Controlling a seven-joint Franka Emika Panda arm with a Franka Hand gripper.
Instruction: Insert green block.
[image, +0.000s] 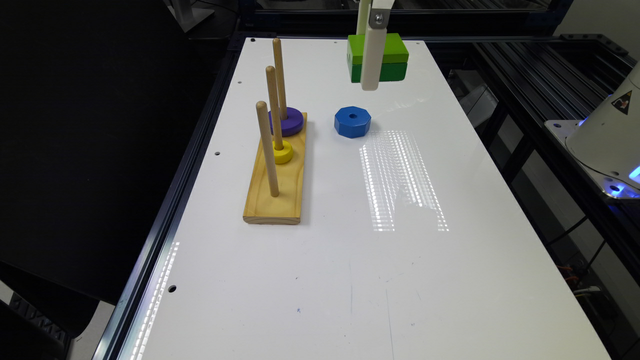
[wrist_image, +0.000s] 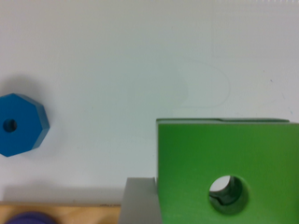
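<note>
- Pegboard (image: 275, 200) first, at the exterior view's left: your landmark is a wooden base with three upright dowels in a row. The near peg (image: 267, 150) is bare, the middle peg carries a yellow ring (image: 283, 151), and the far one a purple ring (image: 287, 121).
- Next, to the right of the pegboard, a blue octagonal piece (image: 352, 121) lies flat on the white table (image: 350, 275), near the board's far end and apart from it. You leave that one alone.
- Further right and beyond the pegboard's far end, the green block (image: 395, 55) hangs clear above the table, level, its round hole showing in the wrist view.
- The gripper (image: 372, 62) clamps that block from its sides; one grey finger (wrist_image: 138, 200) presses against its edge in the wrist view, so you have it firmly held.
- Step in hand, as you should judge it: the carry, with the lift done and the insertion not yet begun.
- Your next move calls for bringing the block back over the pegboard, most likely the bare near peg, centring the hole over the dowel tip, keeping the block level, then lowering straight.
</note>
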